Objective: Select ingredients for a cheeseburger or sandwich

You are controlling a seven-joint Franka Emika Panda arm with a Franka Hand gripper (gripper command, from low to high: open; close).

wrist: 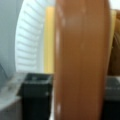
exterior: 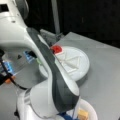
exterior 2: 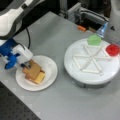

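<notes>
a smooth grey table (exterior 2: 62, 100) sits against a dark room; a black perforated board (exterior 2: 10, 110) shows at a front view's bottom left. on a ribbed white paper plate (exterior 2: 50, 67) lies the sandwich (exterior 2: 33, 72): tan bread over yellow cheese (exterior 2: 40, 78). the gripper (exterior 2: 26, 65), with blue and white housing, pinches the flat tan bread (wrist: 82, 62) at the pile's top, fingers (wrist: 35, 97) black and blocky. the white round tray (exterior 2: 82, 72), split by raised ribs, holds green lettuce (exterior 2: 94, 40) and a glossy red disc (exterior 2: 112, 49).

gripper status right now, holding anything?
gripper: jaws shut on the tan bread square, set on the pile over the paper plate in a front view.
</notes>
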